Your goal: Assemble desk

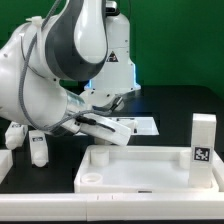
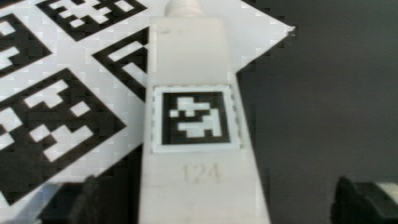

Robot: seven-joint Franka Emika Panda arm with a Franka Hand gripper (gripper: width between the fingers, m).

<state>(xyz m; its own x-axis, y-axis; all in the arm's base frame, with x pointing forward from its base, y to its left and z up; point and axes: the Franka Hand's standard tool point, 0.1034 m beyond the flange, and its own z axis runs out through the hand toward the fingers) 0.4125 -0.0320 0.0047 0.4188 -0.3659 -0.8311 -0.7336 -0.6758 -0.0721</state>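
Exterior view, left to right. The first leg (image 1: 12, 133) and second leg (image 1: 37, 148) lie on the black table (image 1: 180, 105), well apart from the gripper (image 1: 90, 120). The arm (image 1: 60, 50) bends low over the table, its gripper angled down and released, jaws wide apart. The third leg (image 1: 112, 128) lies flat between the fingertips (image 2: 365, 192), a gap on each side, partly over the marker board (image 1: 142, 125). One desk top (image 1: 140, 180) lies nearer the camera. The fourth leg (image 1: 203, 135) stands upright at its right end. Legs counted: four.

A leg block (image 2: 192, 110) lies partly on the marker board (image 2: 63, 75).
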